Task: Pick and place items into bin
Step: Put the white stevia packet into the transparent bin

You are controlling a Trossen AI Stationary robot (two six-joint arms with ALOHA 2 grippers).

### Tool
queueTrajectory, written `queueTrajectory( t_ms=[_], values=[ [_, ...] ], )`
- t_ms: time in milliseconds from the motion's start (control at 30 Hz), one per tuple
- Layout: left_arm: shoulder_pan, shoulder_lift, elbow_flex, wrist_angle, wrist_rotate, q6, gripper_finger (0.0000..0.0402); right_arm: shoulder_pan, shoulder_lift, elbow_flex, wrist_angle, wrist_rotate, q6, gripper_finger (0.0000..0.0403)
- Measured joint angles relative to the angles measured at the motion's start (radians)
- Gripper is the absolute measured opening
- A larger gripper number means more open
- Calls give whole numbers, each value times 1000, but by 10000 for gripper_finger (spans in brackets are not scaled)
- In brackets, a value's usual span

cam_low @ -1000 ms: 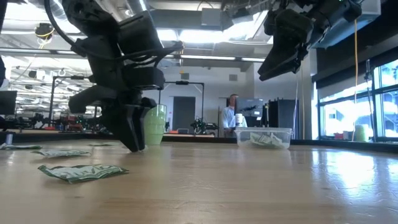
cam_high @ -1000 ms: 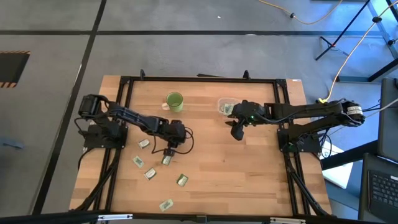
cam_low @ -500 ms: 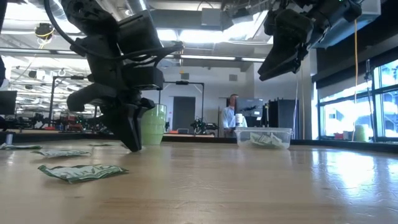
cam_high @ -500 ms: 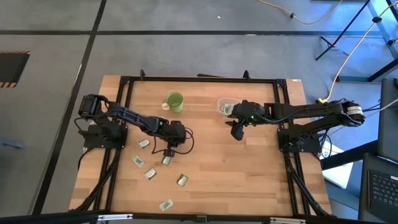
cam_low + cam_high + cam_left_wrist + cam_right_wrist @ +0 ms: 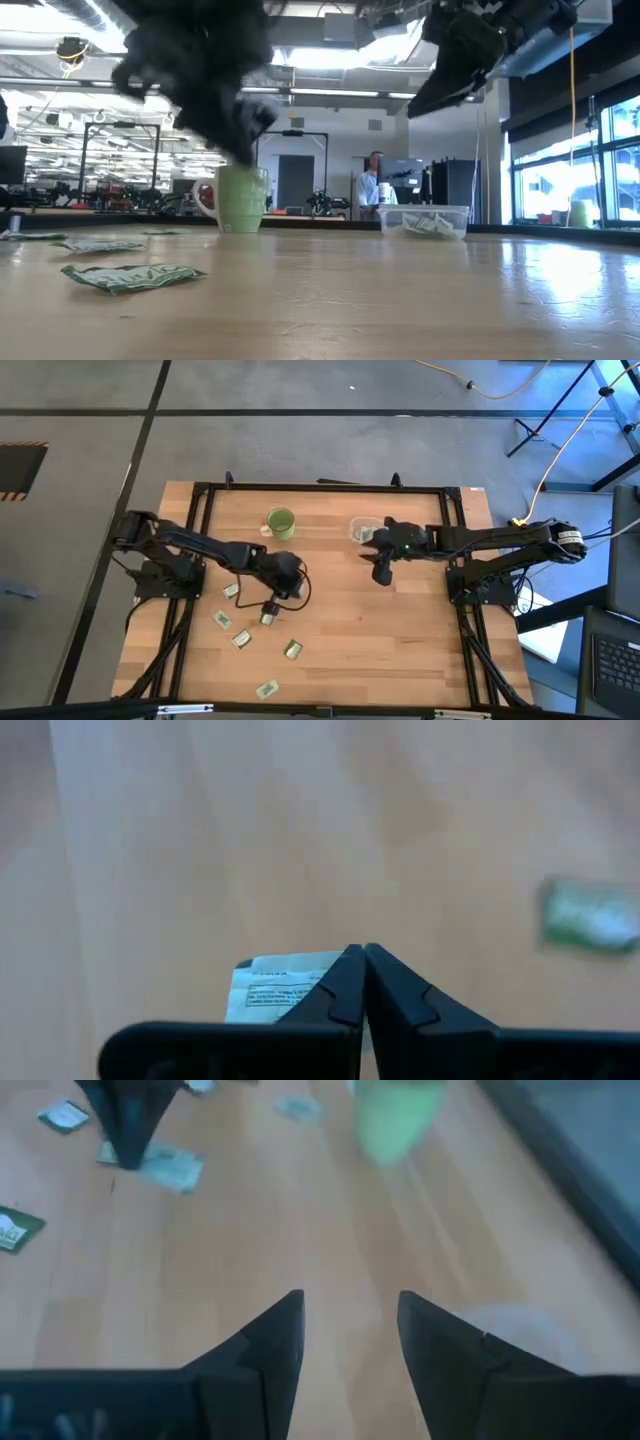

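My left gripper [image 5: 268,606] is shut on a silvery-white packet [image 5: 272,990] and hangs above the table's left middle; it is a blur in the low view [image 5: 240,140]. Several pale green packets lie flat on the table around it [image 5: 231,590] [image 5: 241,639] [image 5: 292,649]. The clear bin [image 5: 361,532] stands at the far middle with packets inside [image 5: 425,222]. My right gripper [image 5: 380,572] is open and empty in the air just near of the bin. My left gripper pinches the packet between its two shut fingertips [image 5: 345,975], which point down from above. The fingers cover the spot they hold. The rest of the packet [image 5: 262,995] sticks out to one side of them. The packet is lifted off the table.
A green mug [image 5: 281,522] stands at the far left middle, left of the bin. More packets lie near the front [image 5: 267,688] [image 5: 221,620]. The right half of the wooden table [image 5: 400,650] is bare. A black frame [image 5: 320,488] runs around the table.
My left gripper has gone up from the table top with its fingers shut, taking the silvery-white packet up with it. The other packets lie where they were. My right gripper stays open near the bin and has tipped a little.
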Motion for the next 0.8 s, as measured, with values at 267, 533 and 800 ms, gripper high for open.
queueTrajectory(
  t_ms=[267, 533, 800],
  values=[
    [47, -103, 5, 432, 239, -142, 3, 70, 62, 1, 307, -102, -326, 165],
    [129, -93, 6, 590, 346, -379, 3, 141, 188, 13, 546, -125, -478, 165],
    [132, -94, 6, 600, 347, -387, 3, 148, 256, 81, 551, -128, -468, 165]
  ],
)
